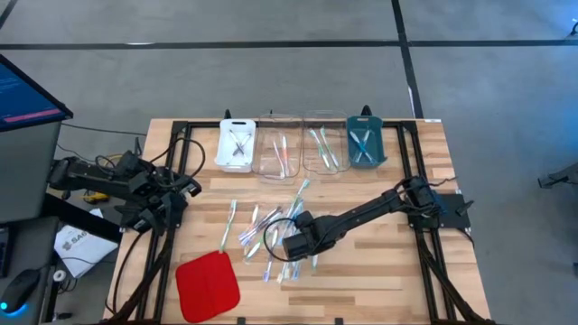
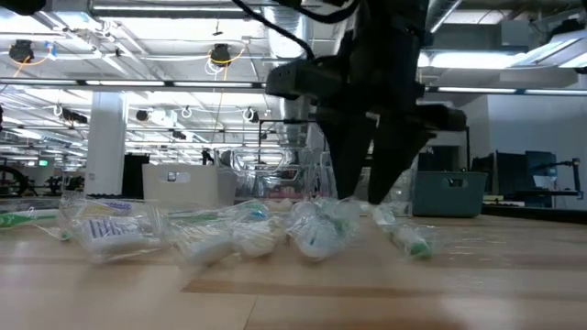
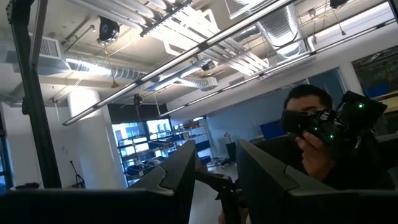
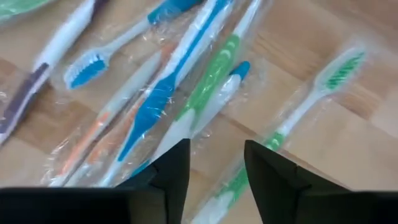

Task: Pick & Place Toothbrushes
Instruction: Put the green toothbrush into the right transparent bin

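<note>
Many wrapped toothbrushes [image 1: 271, 236] — right end effector [image 4: 214, 163] open, just above.

A grey concrete floor [image 1: 271, 81], crossed by dark lines, surrounds the butcher-block wooden table [image 1: 388, 280]. A monitor [image 1: 23, 95] glows off the table's left side, above a cluttered dark desk. Beyond the table lies an open industrial hall: white columns [image 2: 105, 137], exposed ducts [image 3: 273, 28] and pipes overhead, hanging ceiling lamps [image 2: 220, 55], and bright distant windows [image 3: 140, 140].
</note>
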Controlling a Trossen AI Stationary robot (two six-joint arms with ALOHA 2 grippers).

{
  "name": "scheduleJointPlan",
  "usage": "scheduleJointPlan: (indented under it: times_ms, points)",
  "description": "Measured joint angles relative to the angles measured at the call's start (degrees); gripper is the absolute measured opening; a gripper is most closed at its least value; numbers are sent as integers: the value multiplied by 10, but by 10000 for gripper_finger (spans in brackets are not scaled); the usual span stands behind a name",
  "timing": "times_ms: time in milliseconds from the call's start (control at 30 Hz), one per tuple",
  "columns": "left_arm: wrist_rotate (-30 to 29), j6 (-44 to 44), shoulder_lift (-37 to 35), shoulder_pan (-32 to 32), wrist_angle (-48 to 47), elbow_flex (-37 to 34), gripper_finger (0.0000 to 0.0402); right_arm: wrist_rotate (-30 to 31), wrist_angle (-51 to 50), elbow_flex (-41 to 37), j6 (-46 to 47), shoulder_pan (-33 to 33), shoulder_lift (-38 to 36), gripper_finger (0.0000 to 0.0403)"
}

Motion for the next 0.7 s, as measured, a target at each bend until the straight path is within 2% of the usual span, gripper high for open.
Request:
scheduleJointPlan:
  times_ms: [200,533,700]
  points:
    - [0,0,0,0,0,0,108,6,-68,5,35,6,0,163]
    - [0,0,0,0,0,0,108,-4,-70,4,42,9,2,167]
    - [0,0,0,0,0,0,108,-13,-33,-30,50,8,3,167]
